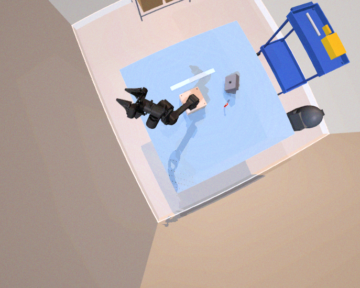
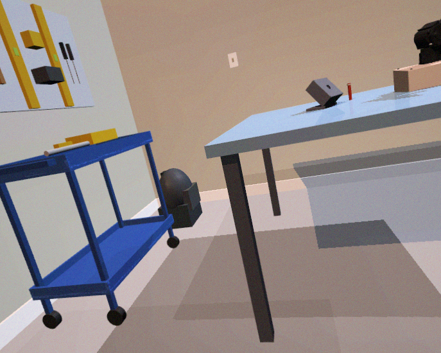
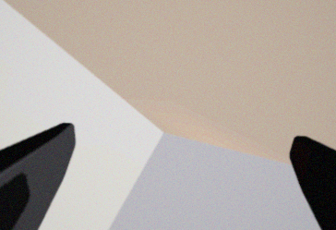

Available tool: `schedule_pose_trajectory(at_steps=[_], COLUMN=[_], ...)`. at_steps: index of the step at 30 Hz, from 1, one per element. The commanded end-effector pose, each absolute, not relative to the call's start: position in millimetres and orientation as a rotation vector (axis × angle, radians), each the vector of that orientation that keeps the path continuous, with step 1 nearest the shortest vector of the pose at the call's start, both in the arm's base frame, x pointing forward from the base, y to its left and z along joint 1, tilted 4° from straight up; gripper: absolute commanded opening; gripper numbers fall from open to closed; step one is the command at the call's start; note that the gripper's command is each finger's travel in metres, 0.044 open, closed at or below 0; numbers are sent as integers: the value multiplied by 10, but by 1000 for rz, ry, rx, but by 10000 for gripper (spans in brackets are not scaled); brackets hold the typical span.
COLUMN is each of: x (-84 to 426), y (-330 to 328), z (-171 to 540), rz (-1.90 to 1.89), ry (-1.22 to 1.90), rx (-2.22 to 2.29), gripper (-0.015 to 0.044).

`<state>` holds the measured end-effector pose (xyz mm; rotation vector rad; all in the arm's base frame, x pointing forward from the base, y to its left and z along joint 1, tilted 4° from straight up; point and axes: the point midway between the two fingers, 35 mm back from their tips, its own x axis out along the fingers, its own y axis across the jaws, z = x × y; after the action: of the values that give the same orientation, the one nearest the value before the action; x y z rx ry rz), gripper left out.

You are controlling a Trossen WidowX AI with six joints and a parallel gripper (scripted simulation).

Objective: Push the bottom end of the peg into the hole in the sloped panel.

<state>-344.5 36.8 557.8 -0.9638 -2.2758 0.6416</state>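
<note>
I am holding my black two-fingered gripper [image 1: 120,94] [image 3: 184,139] spread wide, with nothing between its fingers; it is pointing away from the work, out past the edge of the pale blue rectangular worktop [image 1: 236,123] [image 2: 300,125]. The slim red upright peg [image 1: 226,104] [image 2: 349,92] is standing on the worktop, just beside the grey tilted block with one dark hole [image 1: 235,79] [image 2: 321,92]; the hole is showing no peg in it, so as I am judging it, none of the task is done; reaching, grasping, aligning, pushing in, letting go and backing off are all remaining. Whether the peg is having flat sides I cannot tell.

Around me, a long white strip [image 1: 192,79] is lying near my light wooden base block [image 1: 202,107] [image 2: 427,77]; a blue metal cart [image 1: 303,51] [image 2: 85,220] is standing beyond the worktop. Nothing is seeming to block the way to the peg, though the block's closeness is leaving my open fingers little room on that side.
</note>
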Motion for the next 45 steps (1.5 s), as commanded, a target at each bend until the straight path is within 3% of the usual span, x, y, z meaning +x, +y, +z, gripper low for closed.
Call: schedule_pose_trajectory(at_steps=[1, 24, 45], x=[-3110, -776, 1651], y=[518, 1014, 890], z=[5845, 6678, 6333], rz=[730, 833, 688], ry=[-2136, -1415, -722], rx=[-881, -471, -38], gripper=[440, 440, 440])
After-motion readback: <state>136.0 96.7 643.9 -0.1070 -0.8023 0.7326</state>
